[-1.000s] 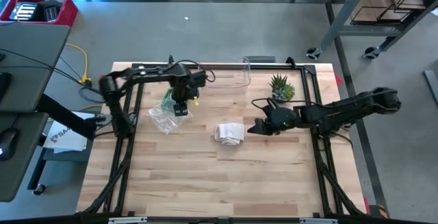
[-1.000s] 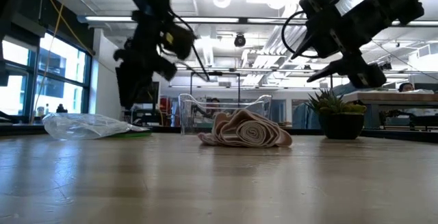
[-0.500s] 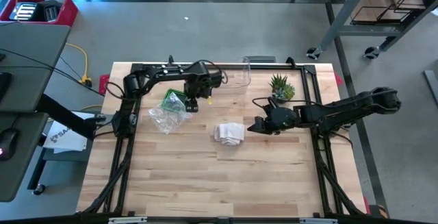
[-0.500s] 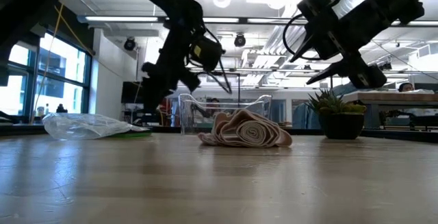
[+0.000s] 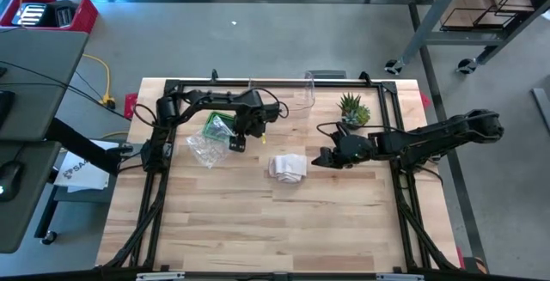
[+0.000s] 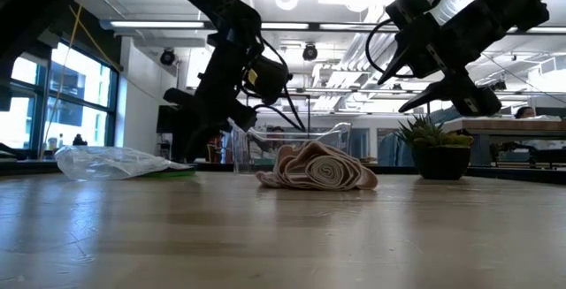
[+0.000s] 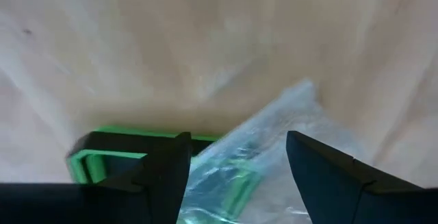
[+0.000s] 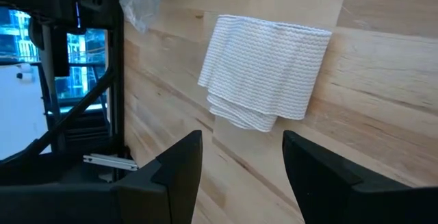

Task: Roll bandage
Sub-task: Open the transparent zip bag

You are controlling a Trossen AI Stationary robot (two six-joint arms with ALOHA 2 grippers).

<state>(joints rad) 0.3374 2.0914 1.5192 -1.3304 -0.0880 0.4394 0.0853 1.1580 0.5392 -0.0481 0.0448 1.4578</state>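
The bandage (image 5: 288, 167) is a loosely rolled beige strip lying on its side in the middle of the table, its spiral end (image 6: 323, 172) facing the low view. My left gripper (image 5: 238, 140) points steeply down, open, over the right edge of a clear plastic bag (image 7: 274, 148) that lies left of the bandage. The bag shows between the fingers in the left wrist view, apart from them. My right gripper (image 8: 243, 142) hovers open, just right of the bandage (image 8: 263, 70) and clear of it.
The plastic bag (image 5: 206, 148) lies partly on a green packet (image 5: 215, 125). A clear container (image 5: 301, 92) and a small potted plant (image 5: 352, 109) stand at the table's far edge. Black frame rails (image 5: 163, 186) run along both sides. Bare wood lies toward the near edge.
My left gripper has moved toward the table's right edge, from over the bag toward the bandage. It has sunk closer to the table and its wrist has rolled. The bandage and my right gripper have kept still.
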